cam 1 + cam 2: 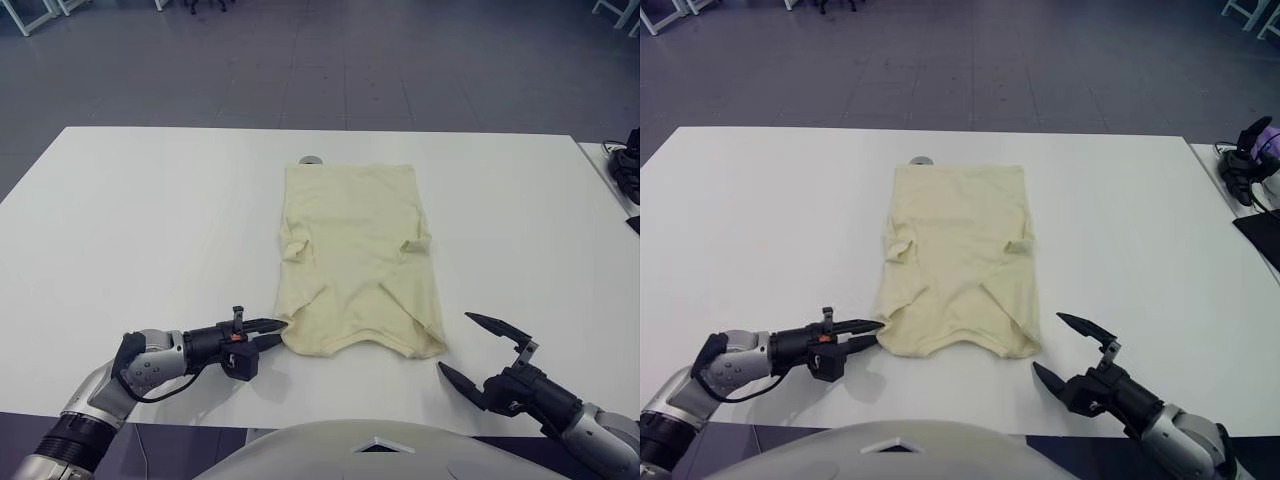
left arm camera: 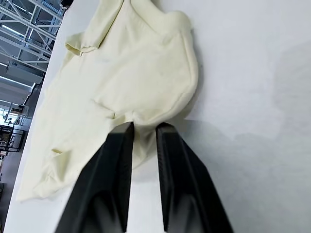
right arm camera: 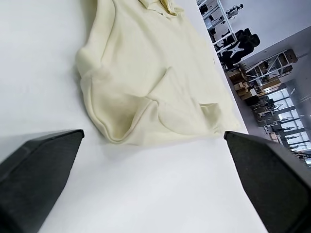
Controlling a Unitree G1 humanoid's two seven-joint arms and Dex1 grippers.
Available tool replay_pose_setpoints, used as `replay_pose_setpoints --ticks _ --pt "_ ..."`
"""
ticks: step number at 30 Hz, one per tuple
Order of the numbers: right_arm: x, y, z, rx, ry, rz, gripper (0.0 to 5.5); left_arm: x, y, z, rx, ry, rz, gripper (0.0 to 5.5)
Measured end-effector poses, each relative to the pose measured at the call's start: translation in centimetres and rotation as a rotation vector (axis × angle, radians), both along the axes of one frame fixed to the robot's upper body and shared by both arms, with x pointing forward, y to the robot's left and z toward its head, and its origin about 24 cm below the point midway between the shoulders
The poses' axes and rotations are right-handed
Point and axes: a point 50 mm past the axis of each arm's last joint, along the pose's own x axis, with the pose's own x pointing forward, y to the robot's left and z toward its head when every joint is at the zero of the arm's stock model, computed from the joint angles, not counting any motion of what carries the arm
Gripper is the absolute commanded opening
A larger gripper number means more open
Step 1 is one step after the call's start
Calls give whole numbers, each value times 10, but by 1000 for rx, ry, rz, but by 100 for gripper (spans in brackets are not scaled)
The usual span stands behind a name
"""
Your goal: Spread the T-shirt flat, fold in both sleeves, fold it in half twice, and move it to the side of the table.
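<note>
Pale yellow cloth, the T-shirt (image 1: 355,260), lies in the middle of a white table (image 1: 150,220) in the head camera's two eye views. It forms a long upright rectangle with both sleeves folded in over the body, and the folded sleeve ends make small bumps on each side about halfway down. A small grey round object (image 1: 310,159) sits just beyond the shirt's far edge. The left gripper (image 1: 272,332) rests low over the table at the shirt's near left corner, with its tips touching the hem and only a slim gap between its two dark fingers. The right gripper (image 1: 454,341) is near the shirt's near right corner but apart from it, and its two fingers are spread wide.

From the left wrist, the two black fingers (image 2: 109,174) run side by side with a narrow slot between them and a fold of the shirt's edge in it. Their tips reach the rounded corner of the shirt (image 2: 126,73), which stretches away across the table. One folded sleeve end shows as a small flap on the far side.

From the right wrist, one black finger (image 3: 34,174) sits at each side of the frame, far apart, with bare table (image 3: 146,204) between them. The shirt's (image 3: 150,82) near corner lies just ahead of them, untouched. Its hem curls slightly and shallow creases cross the cloth.
</note>
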Motion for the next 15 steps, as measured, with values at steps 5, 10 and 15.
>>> replay_pose_setpoints --ticks 5,10,15 --pt "5 0 -3 45 35 17 540 10 -4 5 -69 145 63 1" --pt "10 10 -7 102 63 35 540 30 -16 34 -205 255 98 1" --pt "11 17 -8 120 77 34 540 40 -19 48 -249 332 139 1"
